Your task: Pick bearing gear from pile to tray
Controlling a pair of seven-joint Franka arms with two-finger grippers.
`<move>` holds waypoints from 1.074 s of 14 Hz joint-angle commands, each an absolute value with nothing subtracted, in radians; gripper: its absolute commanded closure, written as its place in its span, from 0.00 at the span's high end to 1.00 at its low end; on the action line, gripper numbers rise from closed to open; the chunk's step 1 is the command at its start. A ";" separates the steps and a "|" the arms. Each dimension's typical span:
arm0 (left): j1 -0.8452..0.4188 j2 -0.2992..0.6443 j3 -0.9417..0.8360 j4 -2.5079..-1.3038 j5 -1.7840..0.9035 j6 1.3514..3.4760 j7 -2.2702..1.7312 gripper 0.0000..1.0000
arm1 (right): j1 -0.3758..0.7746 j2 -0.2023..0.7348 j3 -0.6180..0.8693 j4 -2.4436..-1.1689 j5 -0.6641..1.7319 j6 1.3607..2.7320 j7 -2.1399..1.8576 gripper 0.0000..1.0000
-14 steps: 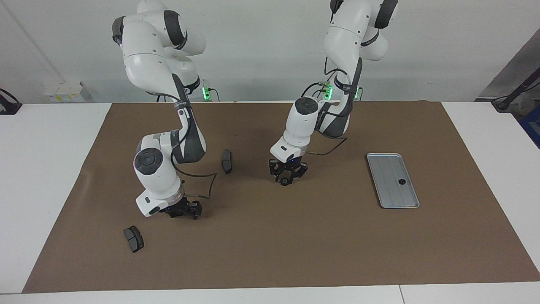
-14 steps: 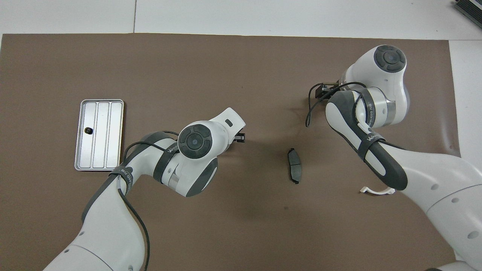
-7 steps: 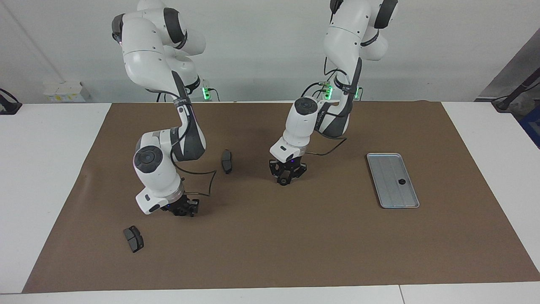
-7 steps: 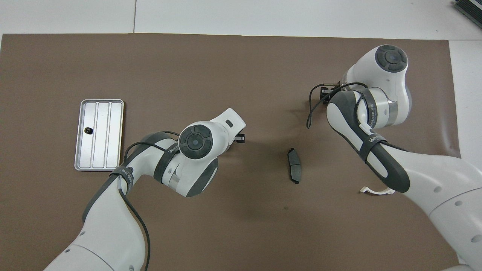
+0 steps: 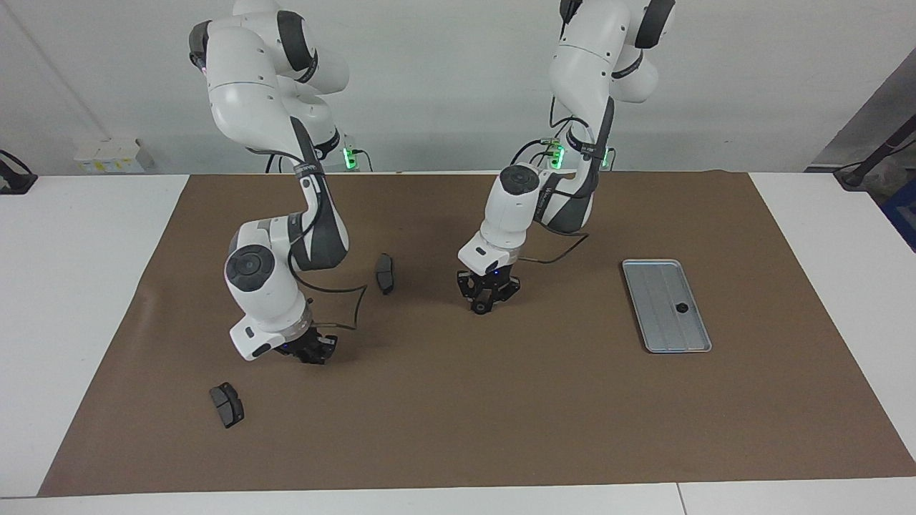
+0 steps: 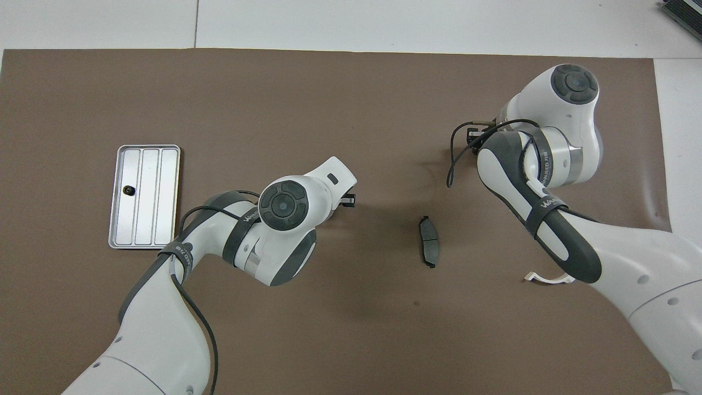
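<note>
Brown mat (image 5: 501, 415) covers the table. Facing view: my right gripper (image 5: 315, 355) sits low at eight o'clock of my left gripper (image 5: 479, 309). The tray (image 5: 658, 286) lies at three o'clock, one brake pad (image 5: 385, 273) at ten, a second brake pad (image 5: 227, 405) at eight. A black round piece (image 5: 682, 308) rests in the tray. My left tips are apart; my right jaws are narrower than a second ago, but whether they are closed I cannot tell.

The tray (image 5: 667, 306) lies on the mat (image 5: 501, 429) toward the left arm's end of the table, with one small round piece (image 5: 682, 308) in it. Well apart from the tray, toward the right arm's end, lies a brake pad (image 5: 385, 273). A second brake pad (image 5: 226, 404) lies farther from the robots than the first. A half-ring bracket (image 6: 548, 278) lies nearer to the robots than the tray.
</note>
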State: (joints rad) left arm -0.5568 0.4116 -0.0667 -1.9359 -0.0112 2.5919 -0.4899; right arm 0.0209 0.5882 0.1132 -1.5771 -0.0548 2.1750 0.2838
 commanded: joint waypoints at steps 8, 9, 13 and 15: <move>-0.185 0.399 -0.061 -1.755 -0.021 2.293 -0.238 0.07 | 0.145 0.584 0.202 -1.485 -0.034 2.158 0.527 0.00; -0.137 0.390 -0.064 -1.758 -0.023 2.271 -0.168 0.07 | 0.175 0.589 0.201 -1.483 -0.038 2.158 0.573 0.00; 0.006 0.359 -0.063 -1.808 -0.026 2.207 0.118 0.07 | 0.305 0.638 0.193 -1.407 -0.080 2.158 0.776 0.00; 0.046 0.344 -0.063 -1.856 -0.026 2.224 0.213 0.07 | 0.351 0.644 0.195 -1.401 -0.109 2.158 0.854 0.00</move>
State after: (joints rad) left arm 0.0151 0.3912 -0.0511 -1.7833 -0.0146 2.2214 0.1315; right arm 0.3194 0.6120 0.1977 -1.4522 -0.0772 2.1750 0.7872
